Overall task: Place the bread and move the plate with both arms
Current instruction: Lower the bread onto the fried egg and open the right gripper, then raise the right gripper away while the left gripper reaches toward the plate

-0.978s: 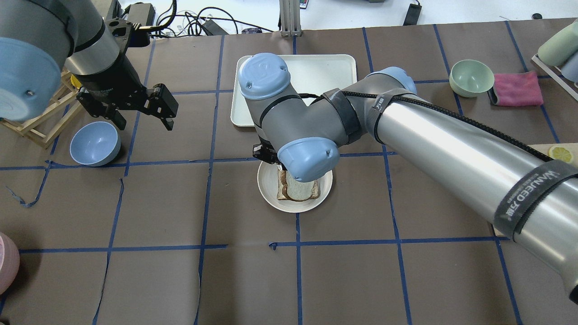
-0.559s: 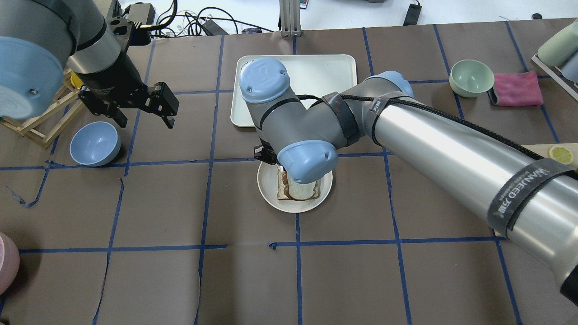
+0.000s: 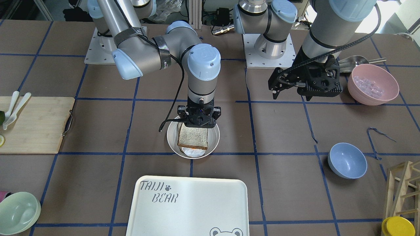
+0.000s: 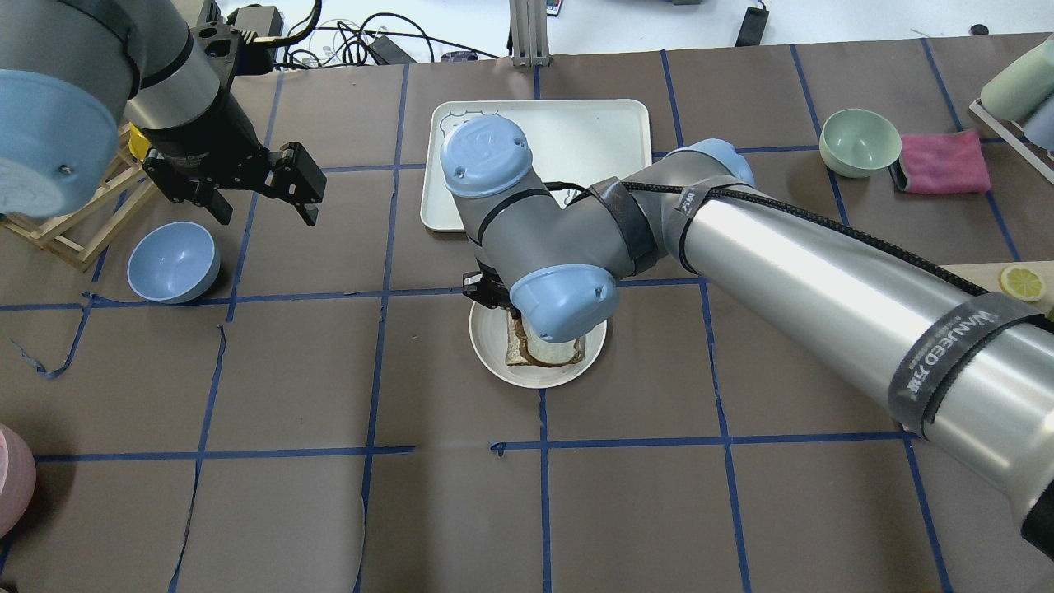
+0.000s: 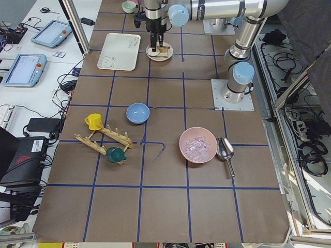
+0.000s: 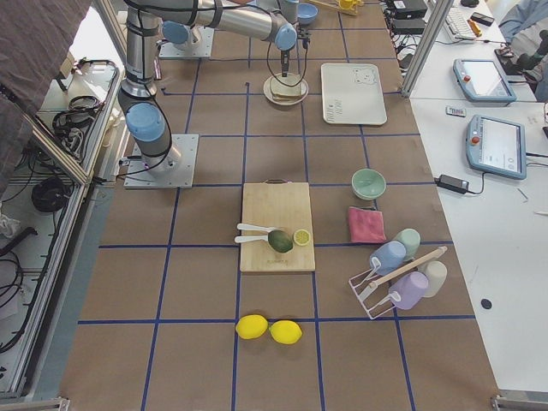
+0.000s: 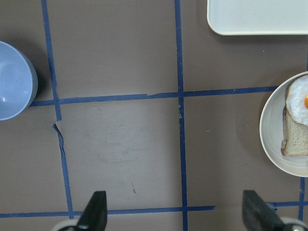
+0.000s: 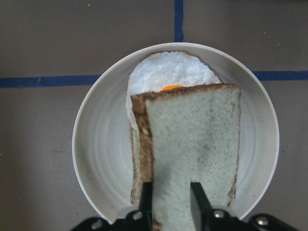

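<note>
The round white plate (image 3: 170, 139) sits mid-table, holding a lower bread slice topped with a fried egg (image 8: 168, 72). My right gripper (image 8: 171, 197) is letting go of the near edge of the bread (image 8: 192, 139), a pale slice with a dark brown crust. The bread rests on the egg and within the plate's rim (image 8: 91, 144). In the overhead view the wrist hides most of the bread (image 4: 553, 352) and plate (image 4: 494, 362). My left gripper (image 4: 265, 210) is open and empty, hovering far to the plate's left; its fingertips (image 7: 94, 214) frame bare table.
The "TAIJI BEAR" tray (image 4: 576, 132) lies just beyond the plate. A blue bowl (image 4: 173, 262) and a wooden rack (image 4: 74, 222) are near my left gripper. A pink bowl (image 3: 373, 84), a green bowl (image 4: 860, 142), a pink cloth (image 4: 943, 162) and a cutting board (image 3: 32, 124) stand further out.
My right wrist has barely moved over the plate with the bread. My left gripper has drifted slightly away toward the table's far side, still open.
</note>
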Available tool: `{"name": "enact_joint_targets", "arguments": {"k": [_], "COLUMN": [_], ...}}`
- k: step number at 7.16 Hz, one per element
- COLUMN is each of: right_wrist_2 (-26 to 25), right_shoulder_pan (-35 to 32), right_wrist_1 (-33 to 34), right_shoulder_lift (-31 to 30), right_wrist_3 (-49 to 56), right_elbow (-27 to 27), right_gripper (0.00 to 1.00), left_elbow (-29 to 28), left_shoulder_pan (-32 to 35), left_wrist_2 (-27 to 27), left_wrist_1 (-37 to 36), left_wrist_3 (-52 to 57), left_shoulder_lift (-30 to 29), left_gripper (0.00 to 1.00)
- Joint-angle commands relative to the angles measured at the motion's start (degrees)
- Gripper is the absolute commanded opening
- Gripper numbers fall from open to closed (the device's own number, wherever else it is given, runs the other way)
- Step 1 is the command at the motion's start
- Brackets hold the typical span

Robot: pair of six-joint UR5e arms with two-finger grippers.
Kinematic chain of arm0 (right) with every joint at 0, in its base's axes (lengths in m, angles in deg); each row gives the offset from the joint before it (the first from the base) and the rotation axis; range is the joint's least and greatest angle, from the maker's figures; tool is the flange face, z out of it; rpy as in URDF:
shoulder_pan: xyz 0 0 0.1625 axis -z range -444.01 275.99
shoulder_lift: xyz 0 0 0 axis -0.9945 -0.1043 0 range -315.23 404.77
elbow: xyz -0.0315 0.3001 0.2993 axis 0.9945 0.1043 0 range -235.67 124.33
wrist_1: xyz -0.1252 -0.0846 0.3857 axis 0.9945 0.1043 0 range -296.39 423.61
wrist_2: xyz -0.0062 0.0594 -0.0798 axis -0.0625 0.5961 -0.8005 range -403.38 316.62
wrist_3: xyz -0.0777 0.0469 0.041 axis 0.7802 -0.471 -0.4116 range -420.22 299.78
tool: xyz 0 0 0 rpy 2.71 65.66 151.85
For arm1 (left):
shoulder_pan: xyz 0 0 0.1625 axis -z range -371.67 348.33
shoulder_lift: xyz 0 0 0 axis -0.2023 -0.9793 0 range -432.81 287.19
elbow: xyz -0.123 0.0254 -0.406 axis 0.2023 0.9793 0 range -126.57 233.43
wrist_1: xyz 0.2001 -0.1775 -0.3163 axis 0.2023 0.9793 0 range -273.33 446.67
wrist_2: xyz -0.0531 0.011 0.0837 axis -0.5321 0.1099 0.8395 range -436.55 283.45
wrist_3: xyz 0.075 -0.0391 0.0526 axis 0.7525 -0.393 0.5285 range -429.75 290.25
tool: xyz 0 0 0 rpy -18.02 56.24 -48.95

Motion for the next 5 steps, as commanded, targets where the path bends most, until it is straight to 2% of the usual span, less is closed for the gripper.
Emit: {"name": "enact_joint_targets", "arguments": {"k": [1, 2, 3, 4, 5], "right_wrist_2": [4.1, 6.8, 7.5, 7.5, 7.6], "right_shoulder_pan": [4.2, 7.1, 9.2, 13.0, 17.8], "right_wrist_1": [0.3, -1.3, -3.6, -8.4, -15.8], "right_shoulder_lift": [-0.8, -1.0, -2.7, -6.0, -9.5], "right_wrist_3": [0.3, 0.5, 6.3, 13.3, 20.0], "right_elbow": [4.1, 5.5, 5.5, 5.5, 5.5], "right_gripper": [1.0, 1.0, 1.0, 1.0, 1.0], "left_elbow": [0.5, 1.0, 1.6, 2.9, 5.2], "left_shoulder_pan": [0.0, 0.0, 0.0, 0.1, 0.4], "left_wrist_2": [-0.1, -0.1, -0.2, -0.5, -1.0], "left_wrist_1": [-0.2, -0.2, -1.2, -3.5, -8.5], "left_wrist_3": [-0.6, -0.8, -1.1, -1.3, -3.7], "left_shoulder_lift": [-0.9, -1.0, -1.3, -2.4, -4.1], "left_gripper": [1.0, 1.0, 1.0, 1.0, 1.0]}}
